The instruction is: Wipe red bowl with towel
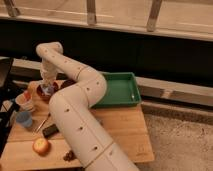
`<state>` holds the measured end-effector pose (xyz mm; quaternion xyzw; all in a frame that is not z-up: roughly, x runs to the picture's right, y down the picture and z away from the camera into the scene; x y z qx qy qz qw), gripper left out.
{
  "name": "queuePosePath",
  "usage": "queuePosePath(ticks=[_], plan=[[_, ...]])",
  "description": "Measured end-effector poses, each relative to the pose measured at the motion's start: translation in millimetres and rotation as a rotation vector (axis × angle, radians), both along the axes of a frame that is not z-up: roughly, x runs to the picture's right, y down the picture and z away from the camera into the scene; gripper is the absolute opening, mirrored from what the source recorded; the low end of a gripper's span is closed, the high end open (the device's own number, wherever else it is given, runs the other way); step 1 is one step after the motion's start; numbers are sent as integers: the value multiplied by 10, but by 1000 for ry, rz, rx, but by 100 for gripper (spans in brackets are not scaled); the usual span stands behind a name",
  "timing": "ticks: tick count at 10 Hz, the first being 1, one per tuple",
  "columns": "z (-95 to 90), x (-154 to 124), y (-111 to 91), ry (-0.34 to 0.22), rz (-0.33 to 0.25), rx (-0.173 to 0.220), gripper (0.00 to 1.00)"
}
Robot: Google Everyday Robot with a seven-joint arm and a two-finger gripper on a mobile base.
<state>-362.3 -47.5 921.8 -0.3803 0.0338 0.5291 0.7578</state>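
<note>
Red bowl (42, 96) at the table's (125, 131) ten o'clock. Gripper (47, 83) sits over it, towel (47, 90) beneath; its grip we cannot tell. We judge wiping is in hand; next calls for pressed circular strokes.

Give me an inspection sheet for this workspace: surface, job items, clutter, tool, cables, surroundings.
Surface: wooden table, bare at its near right.
Job's things: red bowl near the table's far left corner; towel bunched inside it.
Clutter: green tray, pale cup, blue cup, round fruit, black block, thin utensil.
Tool: tool hangs over the bowl, at the towel.
Cables: nothing seen.
Surroundings: dark wall behind; speckled floor to the right.
</note>
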Motion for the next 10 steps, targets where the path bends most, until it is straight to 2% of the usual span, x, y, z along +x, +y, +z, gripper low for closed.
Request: queuePosePath(ticks=[2, 4, 7, 10], plan=[[-42, -165, 107, -35, -13, -5, 0], [-167, -166, 260, -45, -22, -15, 0], [-314, 143, 426, -5, -20, -42, 0], [-200, 424, 264, 60, -16, -40, 0]])
